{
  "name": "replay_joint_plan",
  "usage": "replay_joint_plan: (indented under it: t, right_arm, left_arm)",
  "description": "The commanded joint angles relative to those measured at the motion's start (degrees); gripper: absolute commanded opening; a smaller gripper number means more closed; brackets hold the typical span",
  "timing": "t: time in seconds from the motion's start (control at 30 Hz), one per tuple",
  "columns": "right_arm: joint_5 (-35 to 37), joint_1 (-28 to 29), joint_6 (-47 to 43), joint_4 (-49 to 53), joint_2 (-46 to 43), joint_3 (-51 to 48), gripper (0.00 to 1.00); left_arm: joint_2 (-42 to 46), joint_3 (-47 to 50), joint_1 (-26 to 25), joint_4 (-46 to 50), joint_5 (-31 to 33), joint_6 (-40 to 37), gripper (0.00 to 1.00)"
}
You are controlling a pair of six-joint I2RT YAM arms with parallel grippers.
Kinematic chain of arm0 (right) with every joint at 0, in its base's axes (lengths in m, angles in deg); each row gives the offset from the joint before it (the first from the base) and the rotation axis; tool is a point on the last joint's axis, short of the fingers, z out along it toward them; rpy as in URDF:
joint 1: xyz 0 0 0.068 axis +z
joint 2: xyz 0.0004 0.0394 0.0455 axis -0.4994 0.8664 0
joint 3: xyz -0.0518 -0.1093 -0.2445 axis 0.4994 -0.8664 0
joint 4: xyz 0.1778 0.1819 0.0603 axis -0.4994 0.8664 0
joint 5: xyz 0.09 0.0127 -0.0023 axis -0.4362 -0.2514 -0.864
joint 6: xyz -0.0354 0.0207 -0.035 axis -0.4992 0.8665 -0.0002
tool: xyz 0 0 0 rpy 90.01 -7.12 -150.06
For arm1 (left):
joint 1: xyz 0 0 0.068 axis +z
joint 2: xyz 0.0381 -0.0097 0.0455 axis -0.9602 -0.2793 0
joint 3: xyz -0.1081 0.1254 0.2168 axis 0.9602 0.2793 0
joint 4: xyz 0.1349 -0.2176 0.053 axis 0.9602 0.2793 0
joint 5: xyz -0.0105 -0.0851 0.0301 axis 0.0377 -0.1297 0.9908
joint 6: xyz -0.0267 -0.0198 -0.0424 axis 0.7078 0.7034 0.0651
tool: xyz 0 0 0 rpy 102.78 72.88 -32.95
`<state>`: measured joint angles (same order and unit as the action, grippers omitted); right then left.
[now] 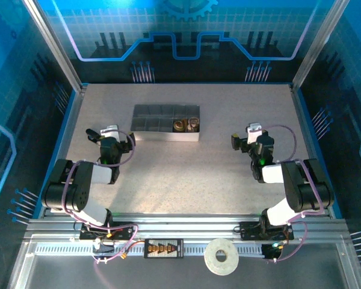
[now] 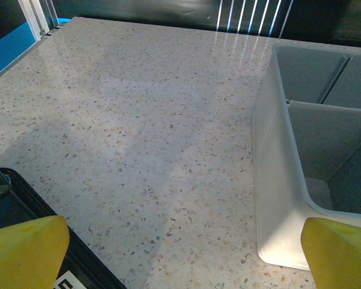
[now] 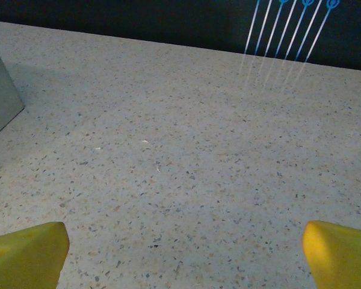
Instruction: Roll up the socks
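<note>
Presently both grippers are recorded as spread wide, with nothing held. Left gripper [image 2: 183, 256]: the yellow fingertips [image 2: 25, 251] are seen at the lower corners of the left wrist view, with bare speckled table [image 2: 138, 132] between them; the right-hand tip is just in front of the tray [image 2: 275, 180], whose two visible compartments at that end are noted as empty. Right gripper [image 3: 183, 256]: the tips [image 3: 340, 253] are likewise set far apart over bare table, and one tray corner [image 3: 0, 90] is caught at the left edge. From above, the left gripper [image 1: 107, 135] is placed just off the tray's left end and the right gripper [image 1: 253, 138] is placed apart from its right end, both arms folded back toward their bases. The socks [image 1: 187, 125] are seen as two brownish round bundles side by side in the near row of the tray [image 1: 149, 114], toward its right end; pattern and colour are too small to be resolved. A white ring [image 1: 221, 257] is noted lying on the near rail.
</note>
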<state>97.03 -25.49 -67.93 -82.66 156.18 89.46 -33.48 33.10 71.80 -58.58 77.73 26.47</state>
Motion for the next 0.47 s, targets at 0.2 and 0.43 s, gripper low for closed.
replay_joint_plan:
  t: [0.2, 0.43]
  right_arm:
    - [1.7, 2.3, -1.9, -4.9, -0.1, -2.1, 1.0]
    - [-2.3, 0.5, -1.1, -2.4, -0.1, -0.9, 1.0]
  left_arm:
    - [-0.1, -0.4, 0.3, -2.1, -1.4, -0.8, 0.99]
    - [0.0, -0.4, 0.3, -2.0, -1.5, -0.7, 0.99]
